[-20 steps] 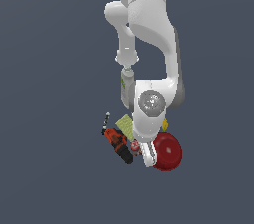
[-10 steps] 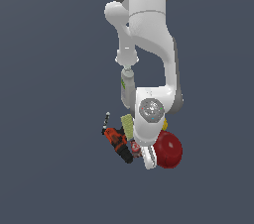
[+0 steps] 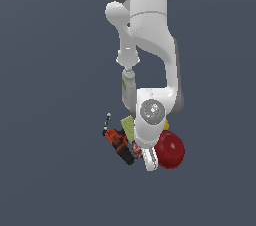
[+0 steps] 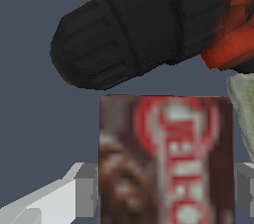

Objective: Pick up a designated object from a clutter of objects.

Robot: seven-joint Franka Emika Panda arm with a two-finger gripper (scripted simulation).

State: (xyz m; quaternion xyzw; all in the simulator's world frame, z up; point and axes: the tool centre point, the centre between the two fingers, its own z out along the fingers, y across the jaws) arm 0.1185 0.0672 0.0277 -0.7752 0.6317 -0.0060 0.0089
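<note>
With the arm about as low over the heap as it stood a second ago, the tool [image 3: 149, 162] sits right down among the things, and the wrist view shows why that matters: the small dark-red can [image 4: 166, 161] fills the space between the two pale fingers [image 4: 82, 196], one at each side of it. The fingers are close against its sides, though I cannot tell whether they already press on it or only flank it (the contact edges are blurred at this range). In the exterior view the can [image 3: 136, 148] is only a sliver showing beside the tool. Just beyond the can lies the dark barrel of the drill [image 4: 134, 32], very near its upper edge, and a pale ribbed block [image 4: 243, 109] stands at the can's other side. On the tool's far side from the drill sits the red bowl [image 3: 170, 150], touching or nearly touching the wrist. My judgement is that the approach is finished and closing comes next; the drill's closeness could let it be dragged along on lifting.
</note>
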